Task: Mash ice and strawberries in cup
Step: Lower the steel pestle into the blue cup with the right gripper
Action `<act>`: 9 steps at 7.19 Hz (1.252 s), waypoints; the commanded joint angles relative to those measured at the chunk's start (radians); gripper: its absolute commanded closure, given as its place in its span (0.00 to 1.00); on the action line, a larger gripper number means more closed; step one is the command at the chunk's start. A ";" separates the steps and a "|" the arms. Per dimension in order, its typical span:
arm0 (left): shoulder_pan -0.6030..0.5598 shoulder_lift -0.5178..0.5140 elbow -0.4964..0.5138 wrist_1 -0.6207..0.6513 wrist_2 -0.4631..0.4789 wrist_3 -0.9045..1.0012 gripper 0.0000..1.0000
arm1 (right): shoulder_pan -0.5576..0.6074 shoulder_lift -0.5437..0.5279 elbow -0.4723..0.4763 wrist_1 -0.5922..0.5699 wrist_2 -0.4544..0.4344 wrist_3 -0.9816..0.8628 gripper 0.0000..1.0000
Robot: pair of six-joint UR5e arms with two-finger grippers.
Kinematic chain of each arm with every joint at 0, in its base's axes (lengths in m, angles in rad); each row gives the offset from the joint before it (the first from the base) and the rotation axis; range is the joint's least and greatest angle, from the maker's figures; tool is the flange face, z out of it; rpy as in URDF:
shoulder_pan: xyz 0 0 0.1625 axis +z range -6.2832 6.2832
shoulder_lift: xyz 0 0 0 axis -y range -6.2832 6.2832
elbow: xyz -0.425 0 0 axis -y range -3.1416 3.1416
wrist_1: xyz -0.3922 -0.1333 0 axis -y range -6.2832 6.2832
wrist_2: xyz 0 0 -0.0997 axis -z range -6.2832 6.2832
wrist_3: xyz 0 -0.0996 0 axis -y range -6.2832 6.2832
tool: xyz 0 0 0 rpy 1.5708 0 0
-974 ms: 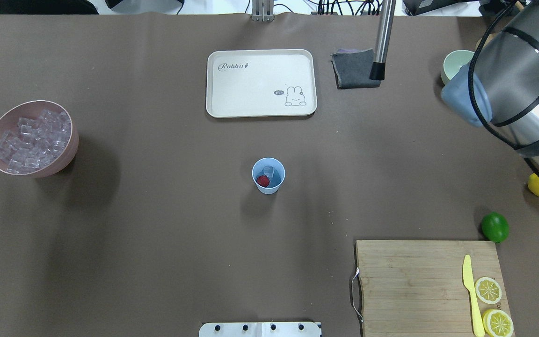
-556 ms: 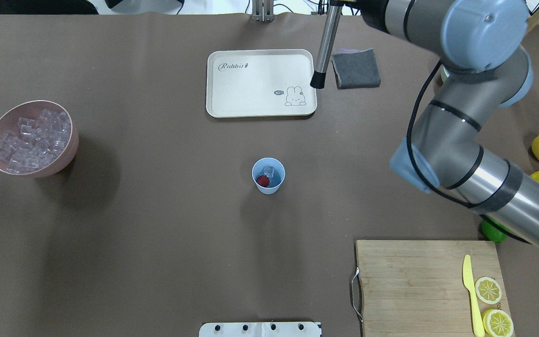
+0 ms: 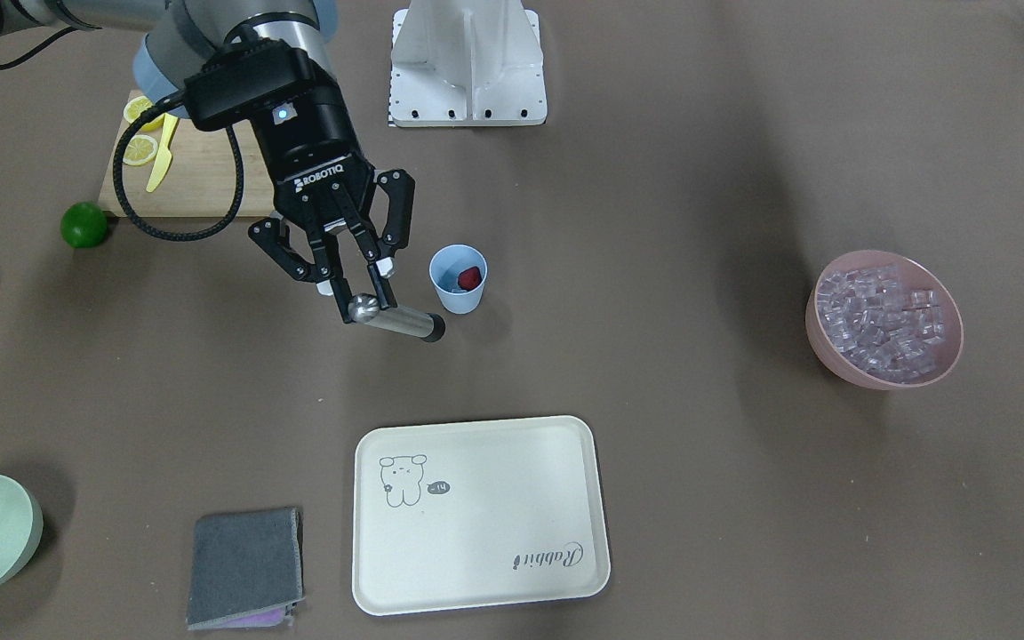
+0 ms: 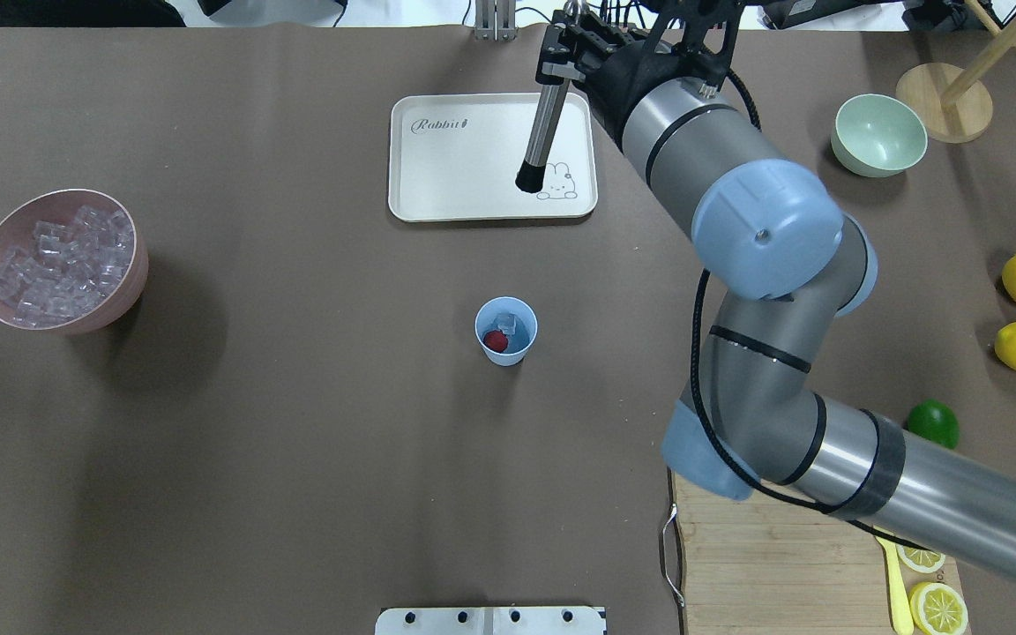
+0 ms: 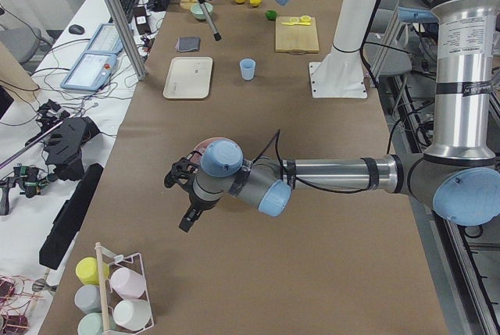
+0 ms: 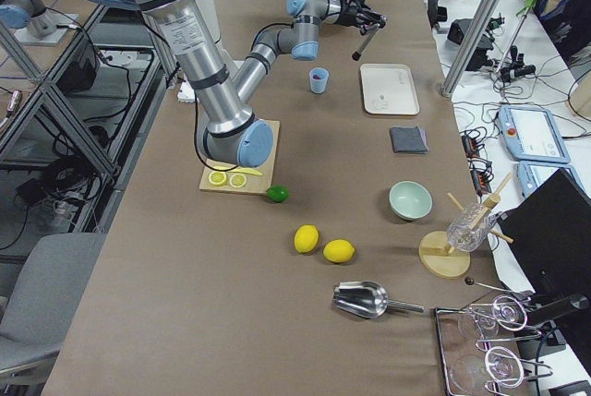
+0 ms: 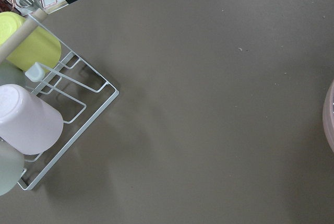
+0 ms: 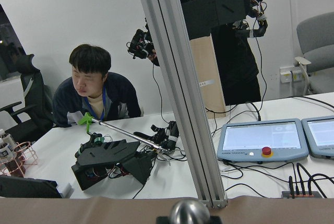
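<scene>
Though still aloft, muddler (image 4: 541, 132) now nearer cup (image 4: 508, 354).

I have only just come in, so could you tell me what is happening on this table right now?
The right gripper is shut on a metal muddler, holding it tilted in the air beside the cup, not yet in it. The cup stands mid-table with a strawberry and some ice inside; the strawberry looks whole. The left gripper hangs by the pink bowl of spare ice cubes; it is open.
</scene>
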State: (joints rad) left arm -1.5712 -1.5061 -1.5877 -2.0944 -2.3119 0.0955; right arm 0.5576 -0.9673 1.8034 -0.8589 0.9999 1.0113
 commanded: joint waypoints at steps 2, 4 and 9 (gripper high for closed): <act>-0.001 0.011 0.002 -0.001 -0.014 0.001 0.03 | -0.162 -0.004 -0.012 0.046 -0.274 -0.008 1.00; -0.001 0.011 0.002 0.000 -0.014 0.001 0.03 | -0.230 -0.002 -0.021 0.043 -0.386 -0.074 1.00; 0.000 0.023 0.000 -0.006 -0.015 0.001 0.03 | -0.347 -0.019 -0.049 0.040 -0.521 -0.096 1.00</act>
State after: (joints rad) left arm -1.5718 -1.4851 -1.5875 -2.0994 -2.3270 0.0966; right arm 0.2401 -0.9840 1.7597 -0.8203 0.4998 0.9221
